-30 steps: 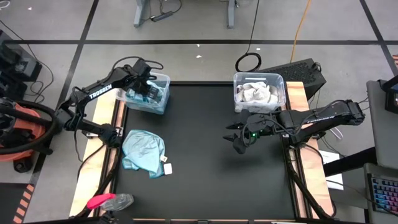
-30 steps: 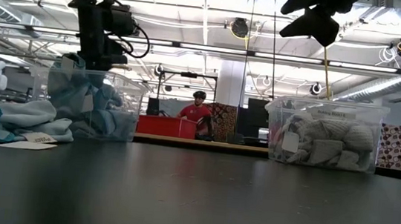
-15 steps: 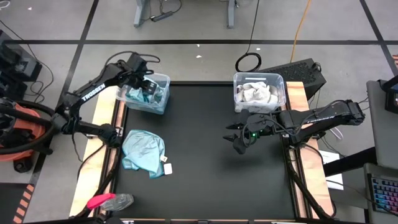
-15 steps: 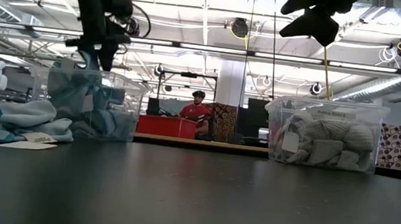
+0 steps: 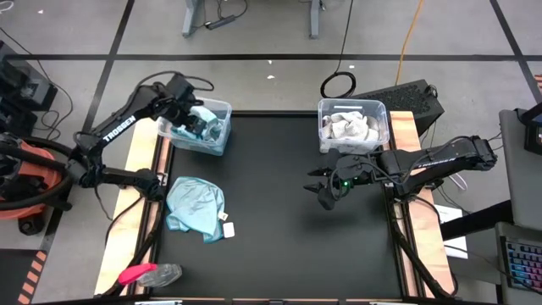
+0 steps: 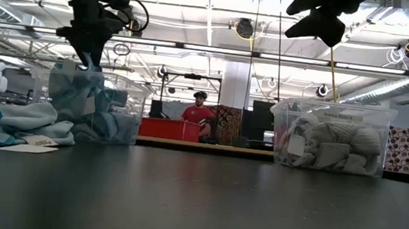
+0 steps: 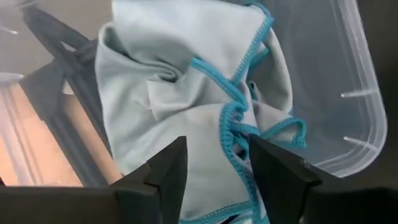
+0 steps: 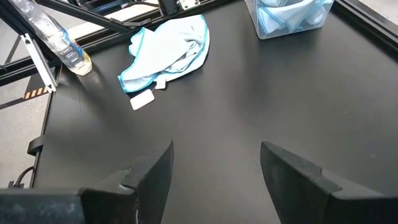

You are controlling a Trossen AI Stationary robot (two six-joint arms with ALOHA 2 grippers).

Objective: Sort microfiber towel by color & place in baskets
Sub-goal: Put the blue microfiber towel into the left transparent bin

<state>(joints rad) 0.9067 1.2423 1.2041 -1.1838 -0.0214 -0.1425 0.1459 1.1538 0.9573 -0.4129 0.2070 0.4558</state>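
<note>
Left gripper, fingers parted and empty, hovers just above the teal towels heaped in its clear basket, near the rim.

Your left gripper hangs just above the left basket, fingers pointing down at a teal towel standing bunched inside it. A second teal towel lies on the table at the left edge, white tag beside it. The right basket holds pale grey-white towels. Your right gripper sits high over the table in front of it. Behind, a person in red.
</note>
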